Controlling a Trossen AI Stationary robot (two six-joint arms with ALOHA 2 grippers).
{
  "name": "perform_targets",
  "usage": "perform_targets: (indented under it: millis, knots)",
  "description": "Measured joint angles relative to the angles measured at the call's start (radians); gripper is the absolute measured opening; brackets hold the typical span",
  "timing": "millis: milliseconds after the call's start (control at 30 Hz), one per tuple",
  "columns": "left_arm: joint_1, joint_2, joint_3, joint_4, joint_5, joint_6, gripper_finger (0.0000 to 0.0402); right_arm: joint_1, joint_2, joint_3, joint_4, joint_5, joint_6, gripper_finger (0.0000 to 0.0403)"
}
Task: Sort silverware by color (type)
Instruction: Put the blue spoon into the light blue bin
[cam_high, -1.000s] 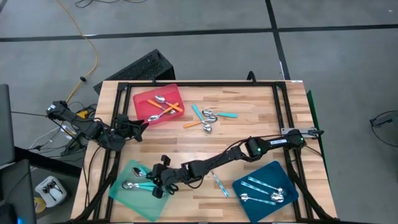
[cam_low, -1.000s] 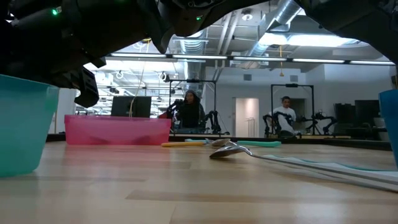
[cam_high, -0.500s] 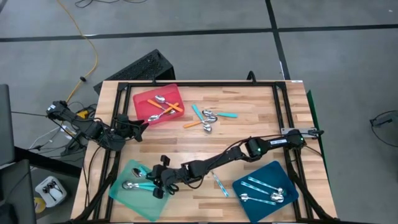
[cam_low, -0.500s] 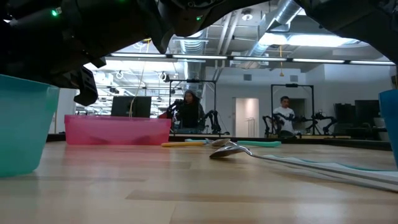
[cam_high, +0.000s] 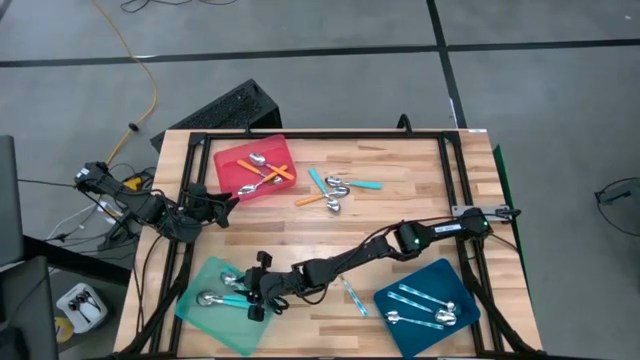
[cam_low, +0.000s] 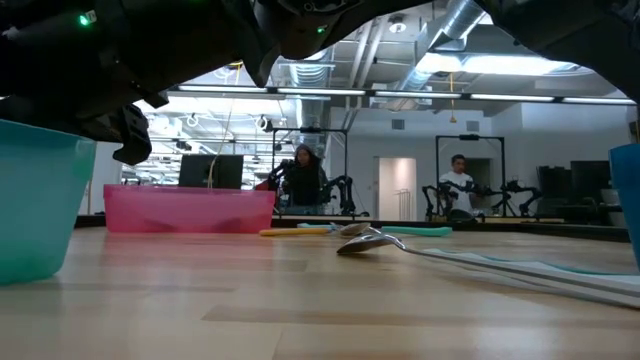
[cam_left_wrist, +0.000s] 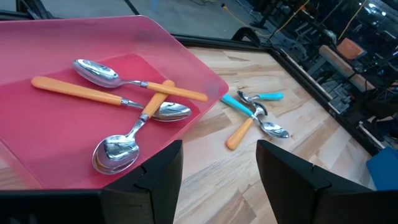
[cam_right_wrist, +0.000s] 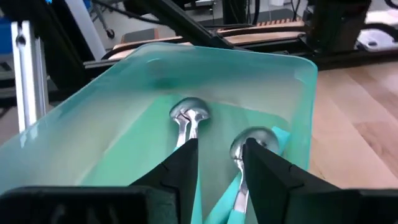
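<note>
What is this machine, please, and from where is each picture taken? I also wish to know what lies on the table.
It is a robot with two dark arms at a wooden table. One camera looks down, one sits at table height, one rides on each wrist. The right end effector hangs over the mint-green tray, where turquoise spoons lie. The left end effector, open, waits by the red tray holding orange spoons. Loose spoons lie mid-table; a blue tray holds pale ones.

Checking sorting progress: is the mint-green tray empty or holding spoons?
Holding spoons: the mint-green tray has two turquoise-handled spoons lying inside it.
</note>
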Motion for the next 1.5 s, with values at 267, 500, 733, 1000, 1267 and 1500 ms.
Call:
perform_targets:
  millis: [267, 500, 733, 1000, 1267, 1500]
  knots:
    - [0.0, 0.0, 0.0, 0.0, 0.028, 0.003, 0.019, -0.003, -0.111, -0.004, -0.165, -0.002, -0.12, 0.0144]
    - [0.0, 0.0, 0.0, 0.0, 0.06, 0.005, 0.019, -0.003, -0.35, -0.002, -0.545, 0.023, -0.211, 0.0143]
    - [0.0, 0.0, 0.0, 0.0, 0.076, 0.008, 0.019, -0.003, -0.59, 0.0, -1.014, 0.103, -0.078, 0.0143]
    - [0.0, 0.0, 0.0, 0.0, 0.076, 0.014, 0.019, 0.044, -0.761, -0.003, -1.516, 0.145, 0.143, 0.0143]
    - [0.0, 0.0, 0.0, 0.0, 0.079, 0.035, 0.019, 0.175, -0.867, -0.22, -1.586, 0.281, 0.275, 0.0143]
    - [0.0, 0.0, 0.0, 0.004, 0.087, 0.119, 0.019, 0.208, -0.921, -0.436, -1.62, 0.273, 0.572, 0.0143]
